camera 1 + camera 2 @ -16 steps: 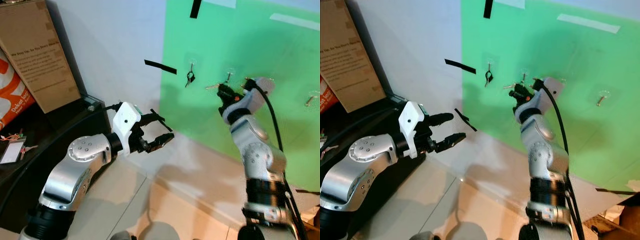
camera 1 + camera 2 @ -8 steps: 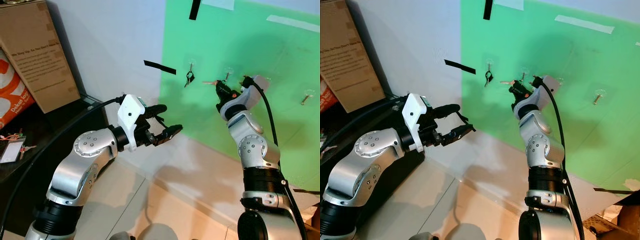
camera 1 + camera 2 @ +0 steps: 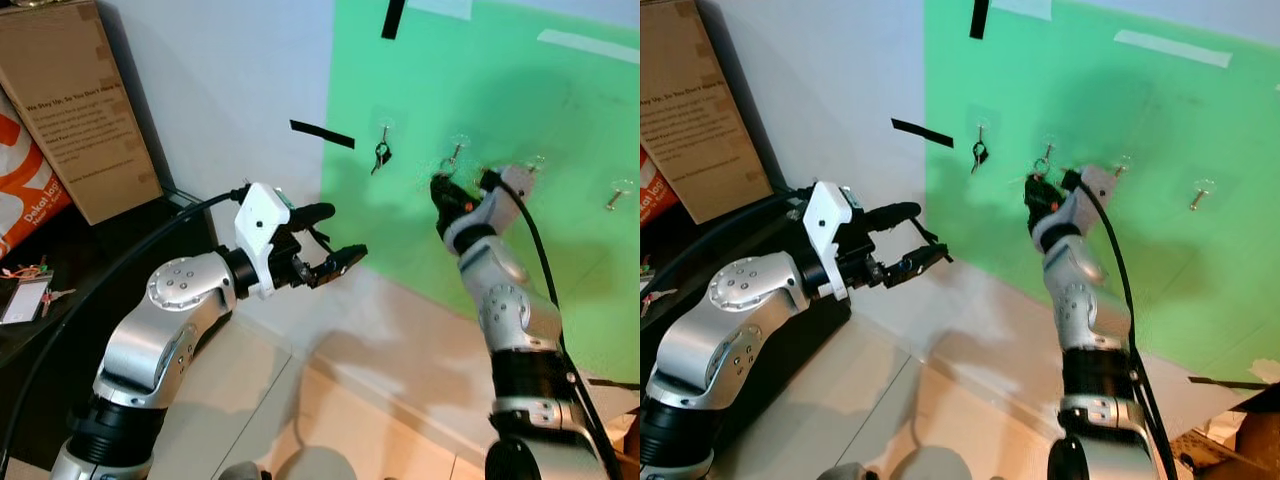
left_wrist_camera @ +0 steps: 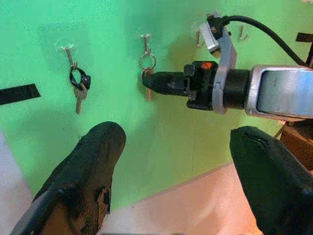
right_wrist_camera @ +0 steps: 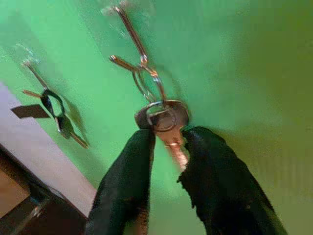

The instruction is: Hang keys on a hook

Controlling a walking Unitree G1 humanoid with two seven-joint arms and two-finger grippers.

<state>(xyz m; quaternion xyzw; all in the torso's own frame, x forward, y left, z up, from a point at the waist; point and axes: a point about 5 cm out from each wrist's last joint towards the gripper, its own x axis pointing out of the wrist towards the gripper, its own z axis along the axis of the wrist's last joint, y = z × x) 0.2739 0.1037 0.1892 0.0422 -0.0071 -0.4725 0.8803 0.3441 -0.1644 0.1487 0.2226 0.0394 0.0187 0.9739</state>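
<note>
A key on a ring (image 5: 164, 116) hangs from the second clear hook (image 5: 129, 29) on the green wall. My right gripper (image 5: 168, 137) is raised to the wall just below that hook (image 3: 457, 150). Its fingers stand slightly open on either side of the key's blade, with a gap showing on one side. In the left wrist view the same key (image 4: 148, 92) dangles under the right gripper (image 4: 145, 81). Another dark key set (image 3: 380, 155) hangs on the first hook. My left gripper (image 3: 345, 232) is open and holds nothing, in mid-air left of the wall hooks.
Two more hooks (image 3: 1123, 165) (image 3: 1202, 190) stick to the green wall to the right. A black tape strip (image 3: 320, 133) marks the white wall. A cardboard box (image 3: 75, 100) and a tagged key (image 3: 25, 295) sit on the dark cabinet at left.
The right gripper has dropped a little along the wall. The key that stuck out sideways from it now hangs straight down from the hook. The left arm rose earlier and has since held still.
</note>
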